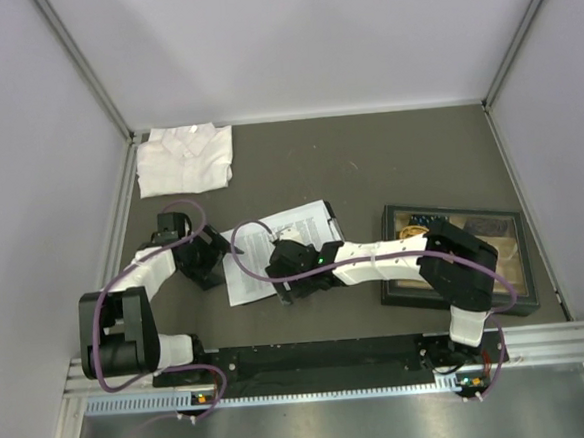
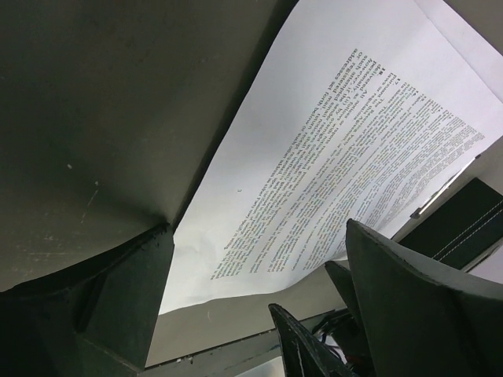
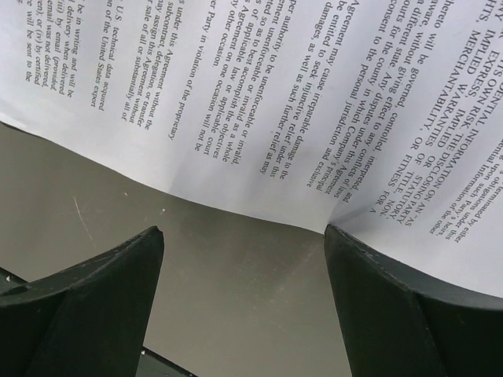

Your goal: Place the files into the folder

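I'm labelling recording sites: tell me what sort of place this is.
Probably a lab robot test cell: plain pale partition walls box in a dark grey tabletop, and a ribbed aluminium mounting rail runs along its near edge.

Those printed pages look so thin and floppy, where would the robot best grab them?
Probably the edge of the files facing the right pincer: it bows up off the table there, leaving a shadowed gap. Coming in low along the tabletop, one finger could slip under and one over.
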Action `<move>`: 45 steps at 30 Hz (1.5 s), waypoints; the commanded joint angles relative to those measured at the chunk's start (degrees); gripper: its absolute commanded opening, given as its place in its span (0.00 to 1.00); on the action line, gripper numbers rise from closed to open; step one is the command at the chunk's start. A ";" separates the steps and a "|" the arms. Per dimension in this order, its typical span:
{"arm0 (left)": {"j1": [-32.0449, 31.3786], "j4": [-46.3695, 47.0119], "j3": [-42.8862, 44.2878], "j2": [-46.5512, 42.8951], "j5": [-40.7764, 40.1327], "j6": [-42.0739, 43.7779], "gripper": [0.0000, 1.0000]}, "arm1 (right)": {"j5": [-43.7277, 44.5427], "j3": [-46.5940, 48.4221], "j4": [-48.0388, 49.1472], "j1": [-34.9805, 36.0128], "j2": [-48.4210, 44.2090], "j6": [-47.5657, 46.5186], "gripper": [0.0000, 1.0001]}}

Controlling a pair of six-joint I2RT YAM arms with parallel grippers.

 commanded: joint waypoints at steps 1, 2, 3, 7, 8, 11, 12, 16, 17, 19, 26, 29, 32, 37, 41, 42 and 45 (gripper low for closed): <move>-0.28 -0.95 0.57 -0.02 -4.12 0.90 0.95 | 0.95 2.52 -0.36 -1.30 0.82 -1.67 0.83; -0.28 -1.30 0.48 -0.37 -4.39 0.82 0.95 | 0.77 2.61 -0.62 -1.31 0.91 -1.75 0.83; -0.28 -1.57 0.57 -1.16 -4.92 0.82 0.95 | 0.68 2.87 -0.80 -1.31 0.91 -2.28 0.83; -0.28 -2.36 0.92 -2.74 -6.76 0.64 0.96 | 0.60 2.96 -1.15 -1.31 0.39 -2.98 0.83; -0.28 -2.71 1.01 -2.92 -6.77 0.64 0.95 | 1.03 2.97 -1.15 -1.39 0.21 -3.07 0.83; -0.28 -3.33 1.54 -3.27 -7.03 0.64 0.96 | 2.26 3.49 -3.17 -1.39 -1.11 -3.51 0.83; -0.28 -3.50 1.54 -3.80 -7.03 0.64 0.95 | 2.53 2.97 -3.70 -1.31 -1.55 -3.25 0.83; -0.28 -3.59 0.84 -4.15 -7.12 0.73 0.96 | 2.44 -0.63 -4.41 -1.31 -5.15 -1.94 0.85; -0.28 -3.42 0.23 -4.15 -6.86 0.55 0.96 | 2.53 -1.51 -4.32 -1.39 -5.85 -1.58 0.85; -0.28 -2.28 -0.74 -3.98 -5.71 0.29 0.96 | 2.79 -4.32 -4.23 -1.39 -8.14 -0.70 0.85; -0.28 -1.57 -2.51 -4.68 -4.75 -0.24 0.95 | 4.73 -7.05 -2.83 -1.92 -8.41 0.09 0.86; -0.37 -2.01 -2.33 -5.64 -5.01 -0.24 0.96 | 4.20 -7.06 -1.51 -2.45 -7.53 0.35 0.87; -0.46 -2.36 -2.42 -6.26 -4.92 -0.24 0.96 | 3.67 -6.79 -0.63 -3.24 -6.48 0.44 0.87; -0.37 -2.19 -3.12 -6.18 -4.92 -0.06 0.96 | 5.16 -4.86 -0.89 -3.68 -5.07 -0.61 0.87; -0.37 -1.92 -3.21 -5.65 -4.66 -0.06 0.96 | 6.13 -2.67 -0.98 -4.29 -3.40 -2.10 0.88; -0.37 -2.01 -3.12 -5.65 -4.66 -0.06 0.95 | 6.22 -2.31 -1.07 -4.47 -3.14 -2.28 0.88; -0.37 -2.10 -2.94 -6.26 -4.92 -0.15 0.96 | 6.40 -0.91 -1.24 -4.91 -2.87 -3.07 0.88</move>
